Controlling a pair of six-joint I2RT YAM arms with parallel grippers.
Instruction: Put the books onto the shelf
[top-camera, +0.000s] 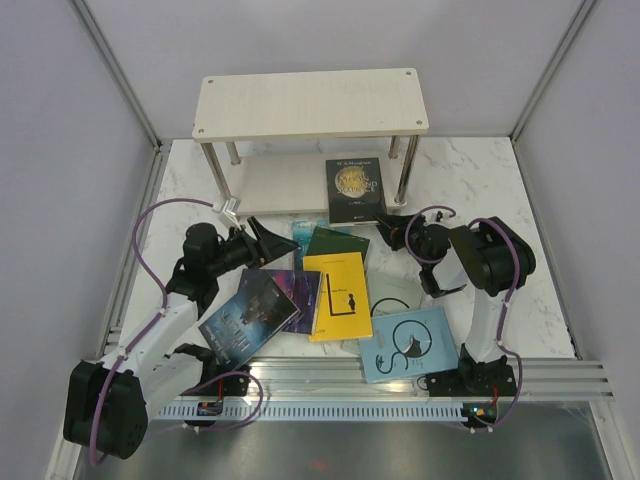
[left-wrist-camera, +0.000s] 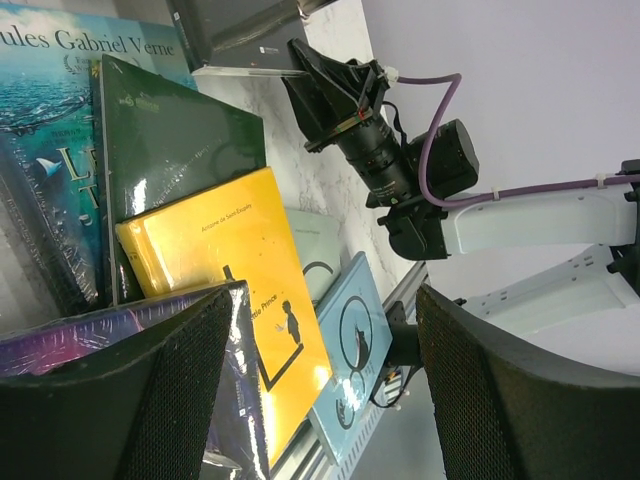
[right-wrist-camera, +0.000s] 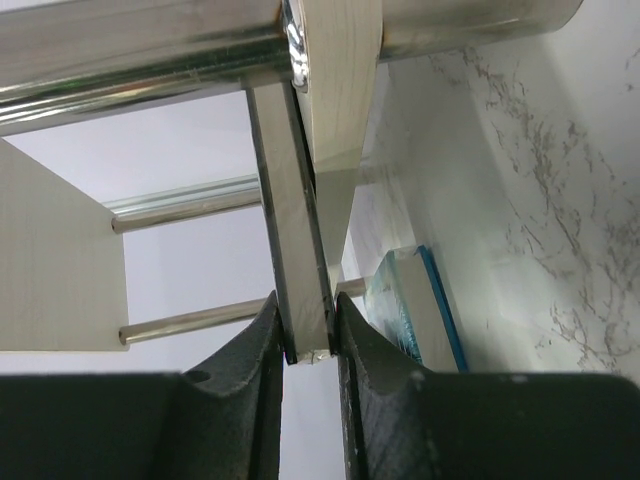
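Books first: a thin black paperback with a gold moon on its cover (top-camera: 356, 188) (right-wrist-camera: 300, 250) lies flat at the front of the small two-tier shelf of pale cream wood boards (top-camera: 310, 103) on silver metal legs (top-camera: 213, 170). It sits at about one o'clock of the white marble table (top-camera: 490, 180), on the shelf's low board. The right gripper (top-camera: 388, 228) (right-wrist-camera: 307, 335) pinches its bottom edge between both fingers.

The other books lie flat in a loose heap near the middle:
- a yellow paperback (top-camera: 338, 295) (left-wrist-camera: 230, 250) in the centre
- a dark green one (top-camera: 338, 242) at twelve o'clock from it, partly under it
- a teal sea-cover book (top-camera: 303, 231) at eleven o'clock
- a purple book (top-camera: 303, 290) touching it at nine o'clock
- a dark blue fantasy book (top-camera: 243, 320) on top of the purple one, at eight o'clock
- a grey book (top-camera: 395, 288) at three o'clock
- a pale blue book with a black cat (top-camera: 408, 342) at five o'clock

The left gripper (top-camera: 268, 233) (left-wrist-camera: 325, 300) hangs over the heap at ten o'clock. Its fingers are spread wide and hold nothing.
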